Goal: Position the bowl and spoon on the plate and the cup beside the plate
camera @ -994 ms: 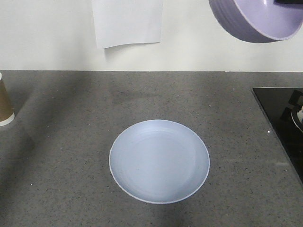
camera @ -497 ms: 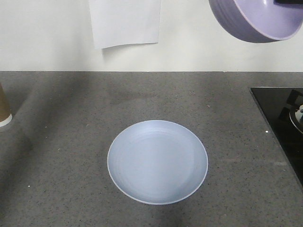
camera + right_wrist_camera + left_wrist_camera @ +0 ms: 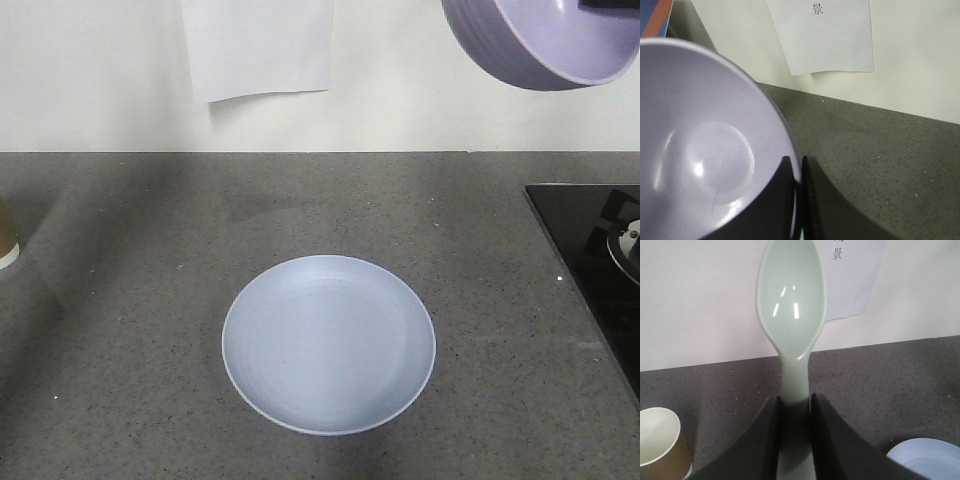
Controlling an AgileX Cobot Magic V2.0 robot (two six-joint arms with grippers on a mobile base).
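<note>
The pale blue plate [image 3: 329, 344] lies flat on the grey counter, near its front middle; its edge shows low right in the left wrist view [image 3: 927, 458]. High at the top right hangs the lavender bowl [image 3: 545, 42], tilted, with my right gripper [image 3: 796, 162] shut on its rim [image 3: 710, 145]. My left gripper [image 3: 795, 399] is shut on the handle of the mint-green spoon [image 3: 791, 305], whose scoop points up and away. The brown cup [image 3: 660, 445] stands upright on the counter at the far left; a sliver of the cup [image 3: 6, 240] shows in the front view.
A black glass hob [image 3: 592, 260] covers the counter's right edge. A white paper sheet [image 3: 258, 45] hangs on the wall behind. The counter [image 3: 150, 300] between cup and plate is bare grey stone.
The plate, the cup and the paper sheet have slid slightly left in the front view, so the viewpoint has shifted. The bowl stays at the same spot in the picture.
</note>
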